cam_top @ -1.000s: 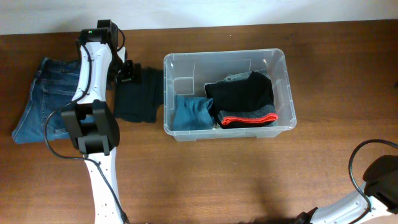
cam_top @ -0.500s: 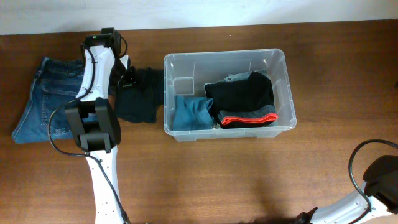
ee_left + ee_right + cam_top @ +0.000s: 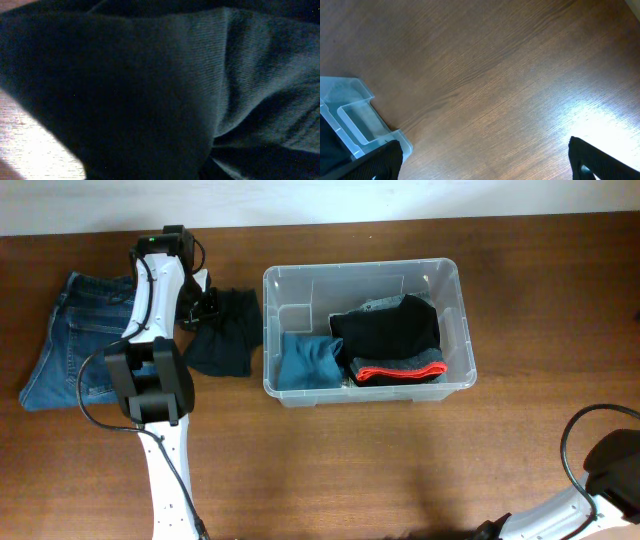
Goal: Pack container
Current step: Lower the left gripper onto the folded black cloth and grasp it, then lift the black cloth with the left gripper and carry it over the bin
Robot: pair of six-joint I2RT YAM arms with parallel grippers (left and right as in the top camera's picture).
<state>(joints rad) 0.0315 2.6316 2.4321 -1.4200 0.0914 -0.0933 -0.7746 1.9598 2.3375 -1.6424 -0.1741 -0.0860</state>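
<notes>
Left: jeans (image 3: 70, 350); garment (image 3: 228, 340) between jeans and container (image 3: 362, 267), possibly touching; clothes (image 3: 385, 330) inside.

Dark cloth (image 3: 150, 90) fills the left wrist view, so the left gripper's (image 3: 205, 302) jaws stay hidden there.

The brown wooden table (image 3: 350, 470) carries three things. Folded blue jeans (image 3: 70, 340) lie flat out at nine o'clock, near the table's edge. A crumpled dark garment (image 3: 228, 340) sits nearer the middle, also towards nine. Right against it, the clear container (image 3: 300, 288) stands around the centre, leaning towards one o'clock.
</notes>
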